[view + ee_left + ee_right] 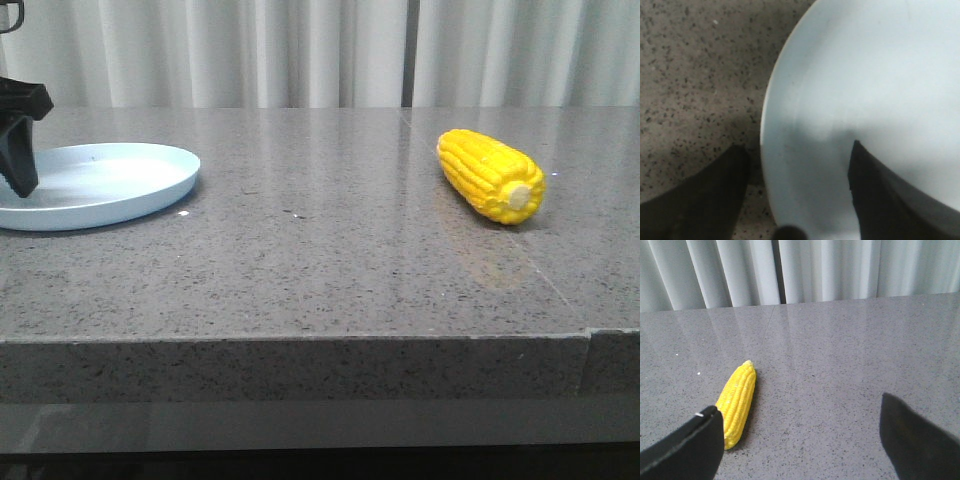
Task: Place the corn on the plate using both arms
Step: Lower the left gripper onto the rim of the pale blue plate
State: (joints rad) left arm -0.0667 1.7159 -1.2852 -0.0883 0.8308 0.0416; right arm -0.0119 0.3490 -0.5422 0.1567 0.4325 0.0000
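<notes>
Right wrist view: right gripper (pixel 800 440) hangs wide open and empty, the corn (pixel 737 404) lying just inside one finger, so centre over it first. Left gripper (pixel 797 195) spreads empty astride the plate (pixel 875 90) rim.

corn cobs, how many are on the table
1. The corn lies on its side on the right part of the grey table, far from the plate at the left. No other cob shows in any view.

Front view low, facing forward over the table (pixel 320 270) — left wrist view closer, looking down, right one facing forward too.
</notes>
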